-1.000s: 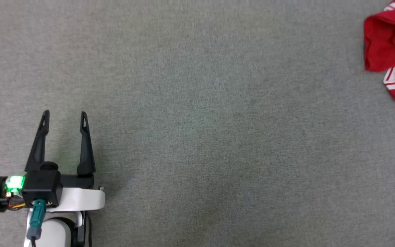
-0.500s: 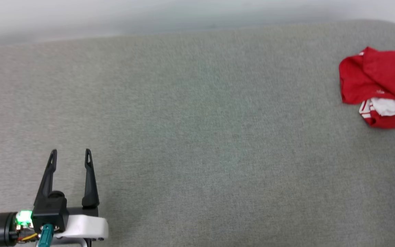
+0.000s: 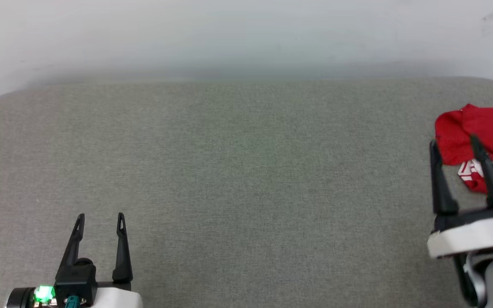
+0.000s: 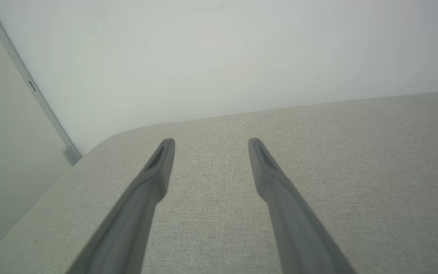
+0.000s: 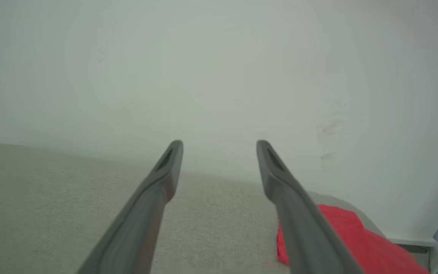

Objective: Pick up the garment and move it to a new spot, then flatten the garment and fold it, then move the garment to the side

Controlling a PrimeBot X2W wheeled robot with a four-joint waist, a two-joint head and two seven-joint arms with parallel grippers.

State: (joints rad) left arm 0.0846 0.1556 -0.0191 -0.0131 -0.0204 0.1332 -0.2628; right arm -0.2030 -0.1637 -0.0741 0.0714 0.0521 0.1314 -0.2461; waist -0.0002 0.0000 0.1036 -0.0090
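Observation:
The garment (image 3: 482, 128) lies crumpled near the right end of the grey surface, red with a patch of white striped trim showing. In the head view my right gripper (image 3: 452, 142) stands open at the lower right, its fingers crossing in front of the heap's near left side; whether they touch it I cannot tell. In the right wrist view, the garment (image 5: 359, 238) sits low and right of the open right gripper (image 5: 219, 146). My left gripper (image 3: 100, 218) is open at the lower left, far from the garment, with nothing between its fingers (image 4: 162, 160).
The grey fabric-covered surface (image 3: 238, 179) spreads wide between the grippers, with rounded far corners. A pale wall (image 3: 229, 34) runs right behind its far edge. In the left wrist view, a wall joint strip (image 4: 29, 82) runs down by the surface's left corner.
The head camera has tilted up, bringing the wall and the surface's far edge into view. My right gripper has come in from the right edge, open, before the garment.

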